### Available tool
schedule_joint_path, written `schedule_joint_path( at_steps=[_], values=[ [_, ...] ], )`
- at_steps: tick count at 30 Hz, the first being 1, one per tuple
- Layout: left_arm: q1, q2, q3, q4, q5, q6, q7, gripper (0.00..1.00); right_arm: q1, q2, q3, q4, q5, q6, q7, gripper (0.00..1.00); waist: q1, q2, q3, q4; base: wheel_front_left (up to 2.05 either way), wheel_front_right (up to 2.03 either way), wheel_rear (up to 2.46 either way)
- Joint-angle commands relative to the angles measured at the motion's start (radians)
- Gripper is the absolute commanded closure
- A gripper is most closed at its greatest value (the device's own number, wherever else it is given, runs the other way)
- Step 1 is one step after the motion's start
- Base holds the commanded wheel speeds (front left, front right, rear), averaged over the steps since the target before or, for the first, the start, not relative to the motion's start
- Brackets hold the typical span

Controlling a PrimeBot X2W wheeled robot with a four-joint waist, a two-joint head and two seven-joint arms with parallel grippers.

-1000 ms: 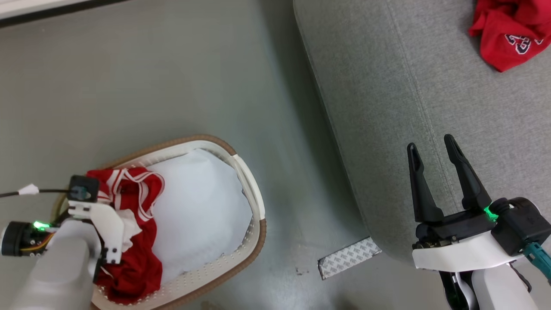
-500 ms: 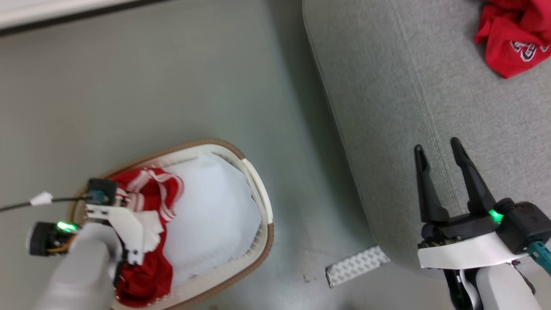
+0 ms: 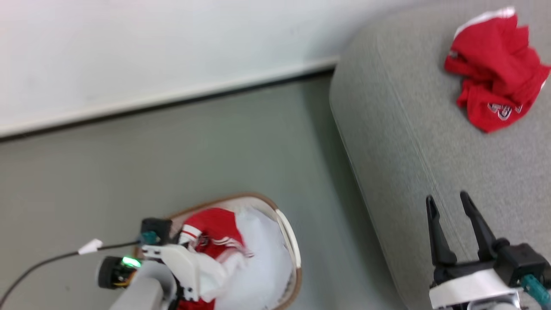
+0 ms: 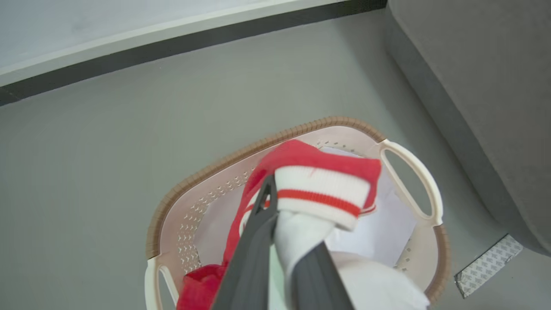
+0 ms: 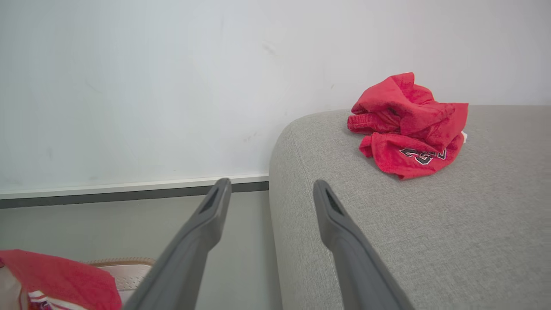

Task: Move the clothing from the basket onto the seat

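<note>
My left gripper (image 4: 284,215) is shut on the clothing, a red jersey with white striped trim (image 4: 318,189), and holds it up over the basket (image 4: 413,172). Some plain white fabric is pinched in with it. From the head view the white wrist hides the fingers, and the red garment (image 3: 213,224) bunches above the cream, brown-rimmed basket (image 3: 286,224). The pale sheet (image 3: 267,267) lies inside. Another red garment with a dark number (image 3: 495,64) (image 5: 409,125) rests on the grey seat (image 3: 387,129) (image 5: 430,237). My right gripper (image 3: 447,202) (image 5: 271,185) hangs open at the seat's near corner.
A white wall with a dark baseboard (image 3: 172,99) runs behind the grey floor. A patterned patch (image 4: 486,265) lies on the floor at the seat's foot. A black cable with a white tag (image 3: 90,246) trails left from my left wrist.
The head camera has tilted up, bringing the wall into view. My left arm has risen and drawn the red garment up from the heap in the basket. The right gripper stays open.
</note>
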Motion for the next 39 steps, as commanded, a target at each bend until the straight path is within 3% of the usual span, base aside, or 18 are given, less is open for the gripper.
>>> schedule_joint_path(
  at_steps=[1, 11, 23, 32, 39],
  values=[
    [0.03, -0.01, 0.001, -0.018, -0.014, -0.004, -0.007, 1.0, 0.027, -0.003, -0.008, 0.013, -0.017, -0.003, -0.002, 0.0, 0.0002, 0.0, -0.118, 0.064, 0.0, 0.0, 0.0],
    [0.167, -0.042, -0.004, -0.266, -0.017, 0.006, -0.008, 1.0, 0.13, -0.003, -0.033, 0.054, -0.067, -0.003, -0.003, 0.0, 0.0002, 0.0, -0.333, 0.136, 0.0, 0.0, 0.0],
    [0.239, 0.024, -0.004, -0.764, -0.001, 0.079, 0.089, 1.0, 0.085, -0.015, 0.014, 0.02, -0.114, -0.003, -0.002, 0.0, 0.0002, 0.0, -0.414, 0.169, 0.0, 0.0, 0.0],
    [0.26, 0.076, -0.019, -1.067, 0.0, 0.091, 0.203, 1.0, -0.051, -0.094, 0.213, 0.016, -0.042, -0.003, -0.002, 0.0, 0.0002, 0.0, -0.421, 0.165, 0.0, 0.0, 0.0],
    [0.265, 0.079, -0.049, -1.161, -0.017, 0.056, 0.211, 1.0, -0.218, -0.249, 0.526, 0.04, 0.112, -0.003, 0.042, 0.0, 0.0002, 0.0, -0.419, 0.159, 0.0, 0.0, 0.0]
  ],
)
